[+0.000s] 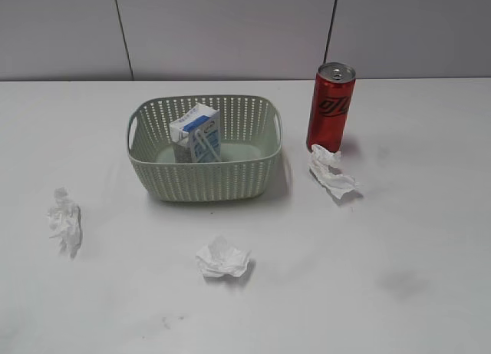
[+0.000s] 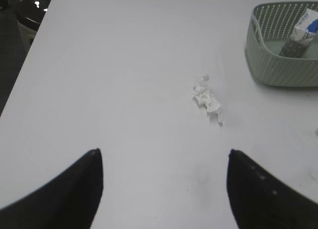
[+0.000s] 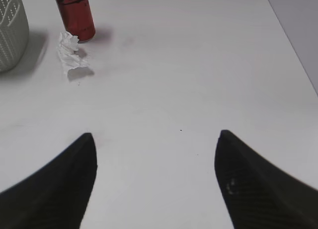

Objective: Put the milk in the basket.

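Note:
The milk [image 1: 196,133], a small white and blue carton with a straw on its side, stands inside the pale green basket [image 1: 203,173], leaning slightly. The left wrist view shows the basket [image 2: 278,70] at the upper right with the milk [image 2: 303,33] in it. The right wrist view shows only the basket's edge [image 3: 11,35] at the upper left. My left gripper [image 2: 164,152] is open and empty over bare table. My right gripper [image 3: 155,133] is open and empty over bare table. Neither gripper shows in the exterior view.
A red can [image 1: 330,108] stands right of the basket, with a crumpled tissue [image 1: 331,172] at its foot. More tissues lie at the left [image 1: 64,220] and front centre [image 1: 222,259]. A dark area lies past the table's left edge [image 2: 15,45].

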